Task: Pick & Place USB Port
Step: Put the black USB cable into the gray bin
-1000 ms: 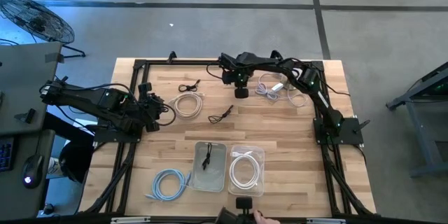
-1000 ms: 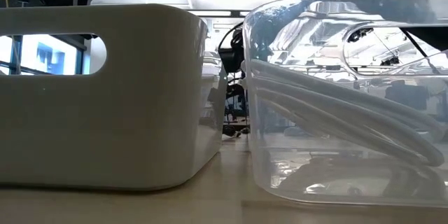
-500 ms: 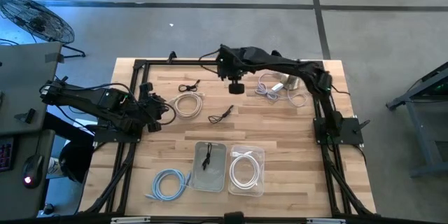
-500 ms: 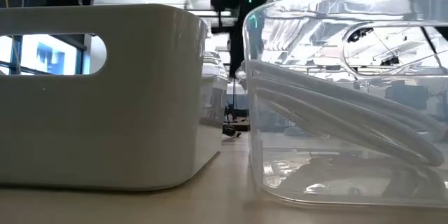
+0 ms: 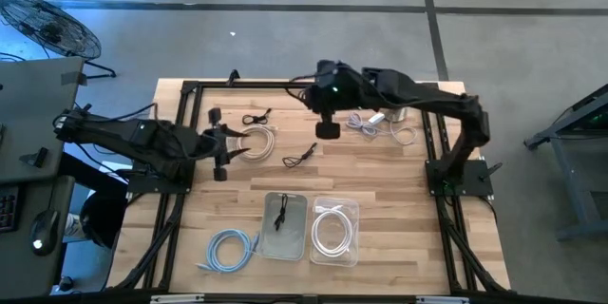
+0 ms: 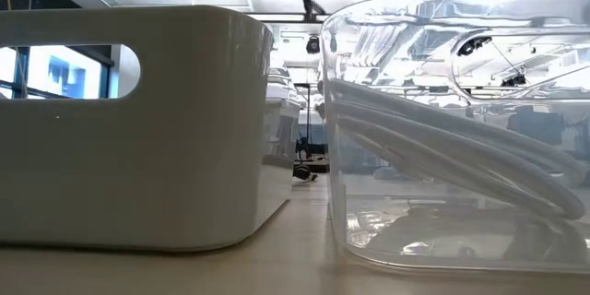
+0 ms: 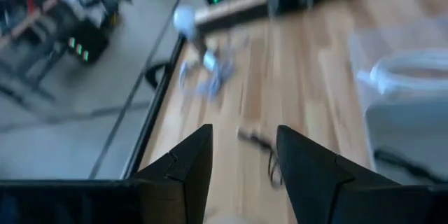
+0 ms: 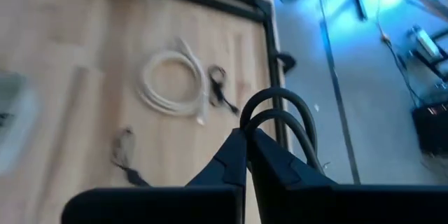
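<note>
The right tool (image 5: 326, 129) hangs over the tabletop (image 5: 380, 180) middle, clenched on a looped black cable (image 8: 278, 112). Another small black cable (image 5: 281, 213) lies in the grey bin (image 5: 269, 237); a coiled white cable (image 5: 332, 230) sits in the clear bin (image 5: 354, 247) beside it. The left tool (image 5: 221, 166), fingers parted, grasps nothing near a white coil (image 5: 255, 142).

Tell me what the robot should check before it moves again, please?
1. Right gripper shut on the black cable: ok.
2. Left gripper open and empty: ok.
3. Right gripper over the grey bin: not ok, it hangs farther back over the table.
4. Room left in the grey bin: ok.
5. Held cable's loose end clear of the table: cannot tell.
</note>
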Tool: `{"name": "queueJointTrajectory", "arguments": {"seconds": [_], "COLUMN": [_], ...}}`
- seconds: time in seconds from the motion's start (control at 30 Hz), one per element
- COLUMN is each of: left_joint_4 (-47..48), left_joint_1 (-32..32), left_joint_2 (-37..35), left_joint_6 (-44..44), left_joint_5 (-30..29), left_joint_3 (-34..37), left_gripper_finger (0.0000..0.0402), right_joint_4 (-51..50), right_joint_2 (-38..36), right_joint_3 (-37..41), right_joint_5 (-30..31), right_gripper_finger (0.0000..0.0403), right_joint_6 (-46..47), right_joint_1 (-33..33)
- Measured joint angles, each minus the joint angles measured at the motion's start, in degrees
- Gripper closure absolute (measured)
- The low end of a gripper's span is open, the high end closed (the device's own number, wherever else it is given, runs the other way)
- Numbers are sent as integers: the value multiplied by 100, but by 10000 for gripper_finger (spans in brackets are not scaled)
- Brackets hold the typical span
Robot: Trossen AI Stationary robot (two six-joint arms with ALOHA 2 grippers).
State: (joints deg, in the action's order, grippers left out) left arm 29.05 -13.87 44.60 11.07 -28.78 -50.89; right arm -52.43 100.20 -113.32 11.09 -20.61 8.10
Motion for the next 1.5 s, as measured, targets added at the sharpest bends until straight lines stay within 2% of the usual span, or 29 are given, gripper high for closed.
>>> {"name": "queueJointTrajectory", "arguments": {"seconds": [0.17,0.37,0.57,0.7,0.87,1.07,1.5], "left_joint_4": [-756,-1575,-1924,-2182,-2640,-3018,-3606], "left_joint_1": [0,2,2,2,101,503,678], "left_joint_2": [-73,-48,2,85,258,633,1100], "left_joint_6": [470,696,692,692,669,239,29], "left_joint_5": [483,1417,1342,907,929,1703,2826], "left_joint_3": [0,-2,-2,-2,-2,-4,-2], "left_gripper_finger": [247,248,248,248,248,248,247], "right_joint_4": [251,1033,1639,1681,1798,2007,1929], "right_joint_2": [-166,-172,-172,-172,-172,-172,-172], "right_joint_3": [0,7,7,7,7,7,7], "right_joint_5": [-152,-510,-1057,-1682,-2213,-2889,-3192], "right_gripper_finger": [403,403,402,402,402,402,402], "right_joint_6": [253,261,235,228,388,513,591], "right_joint_1": [-549,-1198,-1608,-1685,-1627,-1641,-1639]}}
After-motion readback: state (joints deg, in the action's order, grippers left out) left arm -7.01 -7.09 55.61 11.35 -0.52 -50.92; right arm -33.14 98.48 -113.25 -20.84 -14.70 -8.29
